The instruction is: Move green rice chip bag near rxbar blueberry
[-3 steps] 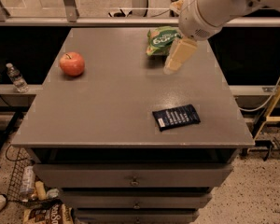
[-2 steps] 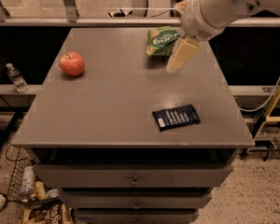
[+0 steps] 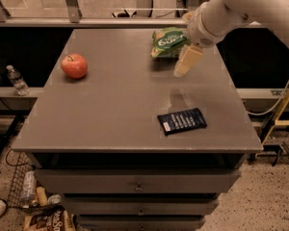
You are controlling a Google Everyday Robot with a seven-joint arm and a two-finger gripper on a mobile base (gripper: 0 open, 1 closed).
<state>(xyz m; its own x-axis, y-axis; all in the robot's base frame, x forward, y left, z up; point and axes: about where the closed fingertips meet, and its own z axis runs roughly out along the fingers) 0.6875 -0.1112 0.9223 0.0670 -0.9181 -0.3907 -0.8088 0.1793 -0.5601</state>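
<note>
Item: green rice chip bag point(image 3: 167, 41), lying far right on table point(image 3: 111, 109). hand point(image 3: 187, 61) just right of it; grip open. rxbar blueberry point(image 3: 182, 121) near right. Recommended: centre over the bag's puffy middle before clamping.

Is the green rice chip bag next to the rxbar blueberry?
No, the green rice chip bag sits at the far table edge with the claw beside it; the rxbar blueberry lies near the front edge.

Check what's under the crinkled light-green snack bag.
Only flat grey tabletop shows around the crinkled light-green snack bag; anything directly underneath is covered. The pale gripper hangs just right of it, the white arm hiding that edge.
</note>
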